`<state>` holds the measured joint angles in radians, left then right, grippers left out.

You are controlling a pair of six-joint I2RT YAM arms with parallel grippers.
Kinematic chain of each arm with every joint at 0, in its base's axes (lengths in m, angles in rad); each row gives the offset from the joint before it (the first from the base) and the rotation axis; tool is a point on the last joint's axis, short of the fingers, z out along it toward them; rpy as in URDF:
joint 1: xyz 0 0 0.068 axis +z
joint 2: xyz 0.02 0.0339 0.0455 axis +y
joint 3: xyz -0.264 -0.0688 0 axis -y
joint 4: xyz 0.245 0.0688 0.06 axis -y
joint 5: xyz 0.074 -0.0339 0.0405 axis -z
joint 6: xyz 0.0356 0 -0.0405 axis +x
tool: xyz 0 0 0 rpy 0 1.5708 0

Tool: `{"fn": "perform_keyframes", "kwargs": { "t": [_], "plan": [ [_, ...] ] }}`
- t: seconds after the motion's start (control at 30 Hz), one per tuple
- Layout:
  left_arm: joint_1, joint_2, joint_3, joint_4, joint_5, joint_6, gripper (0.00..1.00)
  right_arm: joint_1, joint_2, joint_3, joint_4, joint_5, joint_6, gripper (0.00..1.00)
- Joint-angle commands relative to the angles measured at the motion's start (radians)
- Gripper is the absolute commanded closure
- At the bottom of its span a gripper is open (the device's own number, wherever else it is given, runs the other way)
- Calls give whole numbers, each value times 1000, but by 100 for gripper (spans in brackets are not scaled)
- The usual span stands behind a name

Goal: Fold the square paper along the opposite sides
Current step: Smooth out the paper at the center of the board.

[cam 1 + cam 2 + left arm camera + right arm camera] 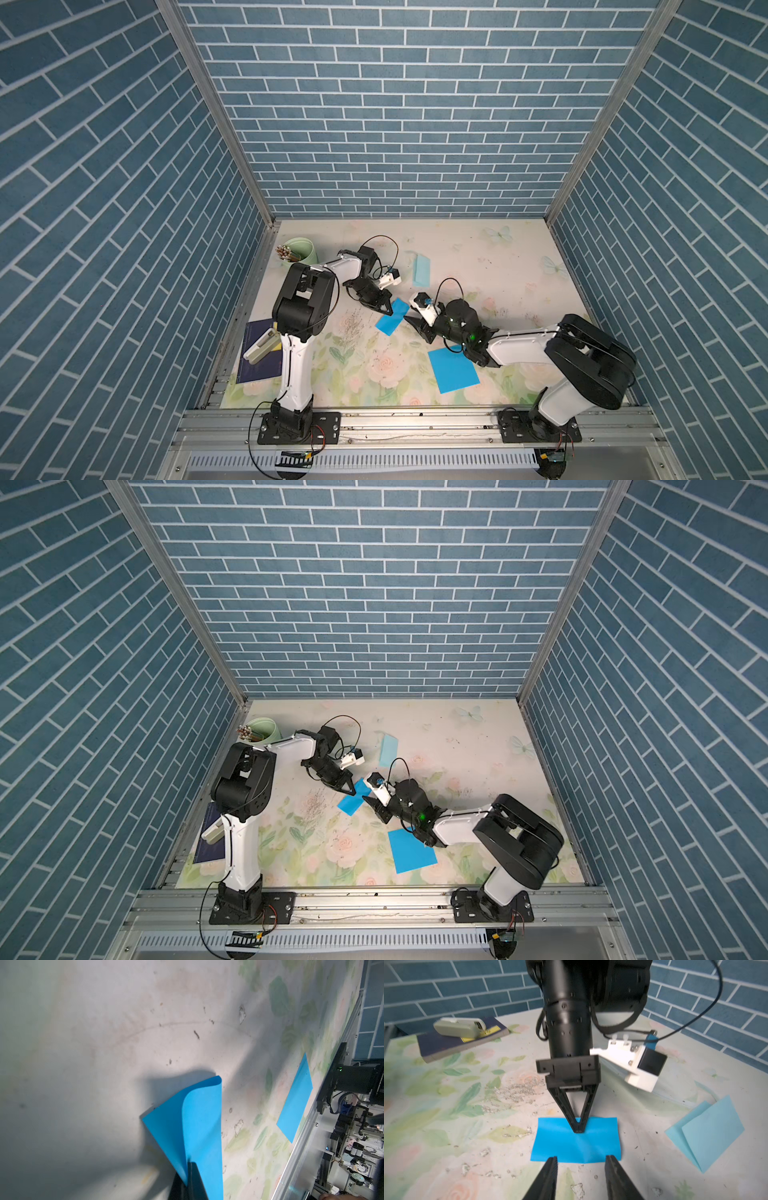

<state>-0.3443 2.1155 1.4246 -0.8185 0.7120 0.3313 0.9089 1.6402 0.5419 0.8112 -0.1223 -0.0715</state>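
Note:
The bright blue square paper (392, 319) lies mid-table, doubled over on itself into a rectangle with a soft rounded bend. My left gripper (388, 309) is shut on its far edges and holds them low over the table; in the left wrist view the curled sheet (199, 1126) runs into the closed fingertips (192, 1176). In the right wrist view the paper (575, 1147) lies just beyond my right gripper (581, 1160), which is open. Its two fingers stand at the paper's near bent edge with nothing between them. The left gripper (579, 1129) pinches the opposite edge.
A second bright blue square sheet (453, 370) lies flat by the right arm. A pale blue folded paper (421, 270) sits further back. At the left are a green cup of sticks (301, 249) and a dark book (257, 357) with a beige stapler-like device (458, 1027) on it.

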Motion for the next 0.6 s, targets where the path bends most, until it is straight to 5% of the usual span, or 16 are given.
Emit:
{"fn": "perform_keyframes", "kwargs": {
  "t": [0.0, 0.23, 0.57],
  "plan": [
    [13, 11, -8, -32, -35, 41, 100, 15, 88, 58, 59, 63, -102, 62],
    [14, -25, -16, -19, -60, 37, 97, 18, 241, 173, 22, 52, -155, 98],
    [15, -20, 2, -19, -62, 26, 94, 28, 342, 216, -2, 9, -123, 100]
  ]
}}
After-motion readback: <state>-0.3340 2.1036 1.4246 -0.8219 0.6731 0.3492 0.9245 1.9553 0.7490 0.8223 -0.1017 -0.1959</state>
